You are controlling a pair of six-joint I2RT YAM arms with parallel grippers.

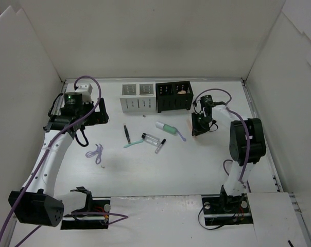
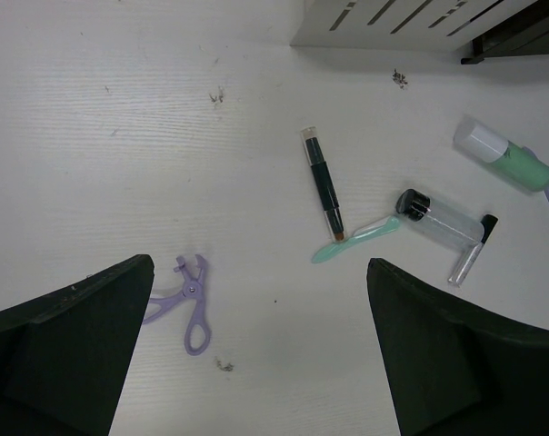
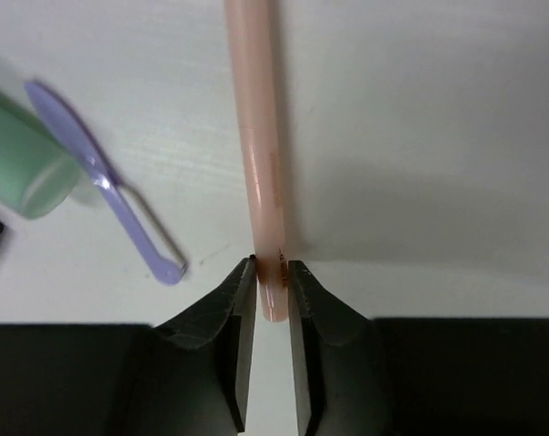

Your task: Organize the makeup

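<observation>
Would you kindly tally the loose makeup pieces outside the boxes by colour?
Purple: 2 (curler, purple wand)
Mint: 2 (mint tube, mint spatula)
Black: 1 (black stick)
Clear: 2 (vial, thin tube)
Peach: 1 (peach stick, in right claw)
Total: 8

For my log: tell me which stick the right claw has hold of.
The pale pink stick, pinched near its end by the right claw. The black stick, mint stick and purple stick lie loose on the table.
</observation>
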